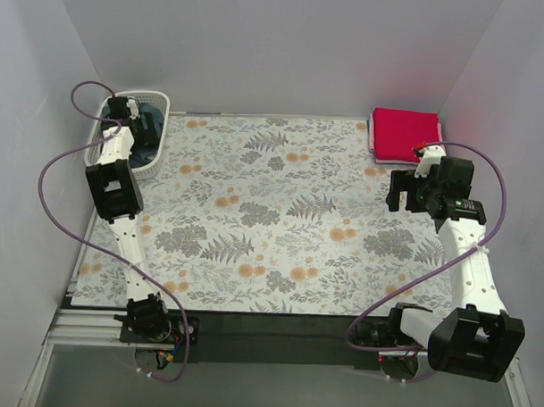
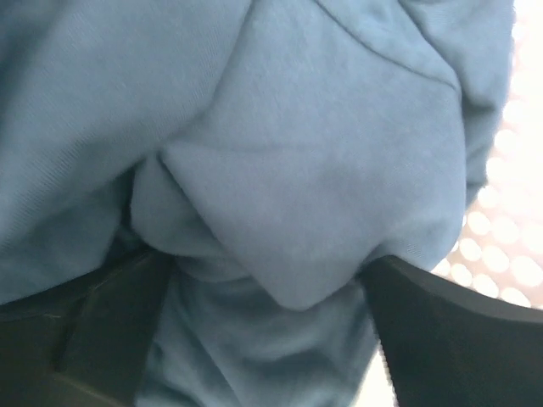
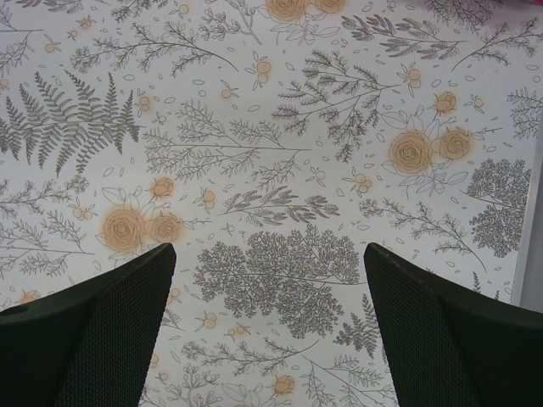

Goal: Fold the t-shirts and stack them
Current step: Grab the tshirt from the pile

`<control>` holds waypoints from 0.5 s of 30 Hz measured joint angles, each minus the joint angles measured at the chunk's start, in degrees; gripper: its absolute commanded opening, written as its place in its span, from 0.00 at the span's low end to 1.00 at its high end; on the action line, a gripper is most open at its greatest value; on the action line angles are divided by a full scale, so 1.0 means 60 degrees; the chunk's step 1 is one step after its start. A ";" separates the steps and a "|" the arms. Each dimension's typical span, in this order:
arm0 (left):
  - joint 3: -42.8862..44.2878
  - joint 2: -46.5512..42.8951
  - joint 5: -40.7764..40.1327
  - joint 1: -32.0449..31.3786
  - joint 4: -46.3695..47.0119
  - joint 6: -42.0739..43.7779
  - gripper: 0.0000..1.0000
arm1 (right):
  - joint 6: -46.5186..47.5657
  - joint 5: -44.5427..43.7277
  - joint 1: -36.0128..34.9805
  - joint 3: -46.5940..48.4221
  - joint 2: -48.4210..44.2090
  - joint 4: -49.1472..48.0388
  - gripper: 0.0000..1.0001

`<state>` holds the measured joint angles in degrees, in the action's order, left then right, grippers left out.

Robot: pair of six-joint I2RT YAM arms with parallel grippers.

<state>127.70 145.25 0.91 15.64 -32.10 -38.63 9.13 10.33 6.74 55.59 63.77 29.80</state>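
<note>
Left gripper (image 2: 271,339) down in the white lattice basket (image 1: 161,98) over the blue t-shirt (image 2: 297,170), both claws released.

Looking round first: the basket sits at the upper left of the overhead frame, its walls close around my left claw, and its holes glow along the right edge of the left wrist view. The floral cloth (image 1: 272,212) covers the table; my right gripper (image 1: 404,197) hangs over its print at the right of the frame, fingers wide apart, holding nothing. At the upper right the red t-shirt (image 1: 404,132) lies folded square on the pink t-shirt (image 1: 372,140), of which I see only a thin pale edge. The blue one is crumpled in the basket, soft slate folds bulging up between my left fingers (image 2: 441,322), which are spread wide and not pinching it.
</note>
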 measured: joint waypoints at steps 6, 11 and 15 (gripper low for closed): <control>0.0138 0.0215 0.0084 0.0011 0.0510 0.0189 0.26 | 0.0000 0.0066 0.0000 0.0004 0.0306 0.0000 0.98; 0.0178 0.0164 0.0401 0.0091 0.0510 0.0182 0.00 | -0.0004 0.0171 0.0000 0.0004 0.0510 0.0004 0.98; 0.0178 -0.0080 0.0506 0.0091 0.0423 0.0222 0.13 | -0.0004 0.0317 0.0000 0.0004 0.0477 0.0000 0.98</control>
<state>128.77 144.77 3.95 16.19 -29.56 -37.30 9.10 12.23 6.74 55.61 66.63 29.80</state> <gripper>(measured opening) 0.141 0.984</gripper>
